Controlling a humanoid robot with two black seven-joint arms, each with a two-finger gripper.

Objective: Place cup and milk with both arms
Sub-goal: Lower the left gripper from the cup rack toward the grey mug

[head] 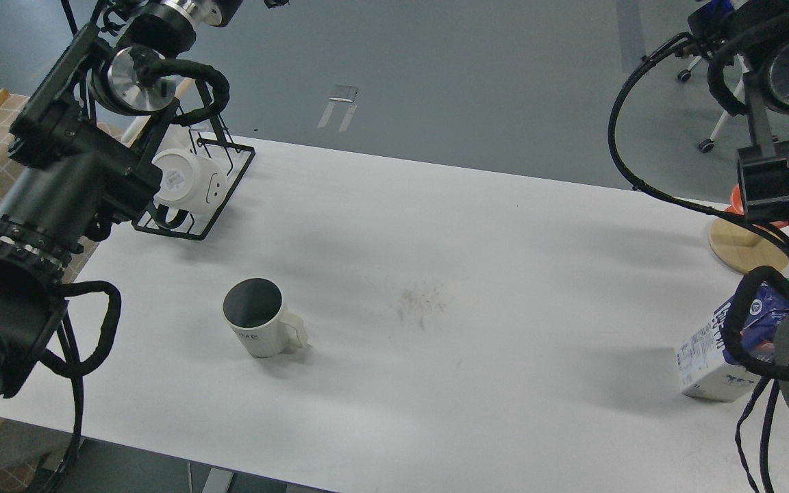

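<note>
The cup (261,327) is a white mug with a dark inside. It stands upright on the white table (477,287), left of centre, with its handle pointing right. The milk (713,359) is a blue and white carton standing at the table's right end, partly hidden behind my right arm's cables and links. My left arm rises along the left edge and leaves the view at the top. My right arm fills the right edge and also runs out at the top. Neither gripper shows, and nothing touches the cup.
A black wire rack (220,198) at the back left holds a plain white smiley-face mug (189,181) on its side. A round wooden disc (744,248) with something orange behind it lies at the back right. A faint smudge (422,301) marks the table's middle.
</note>
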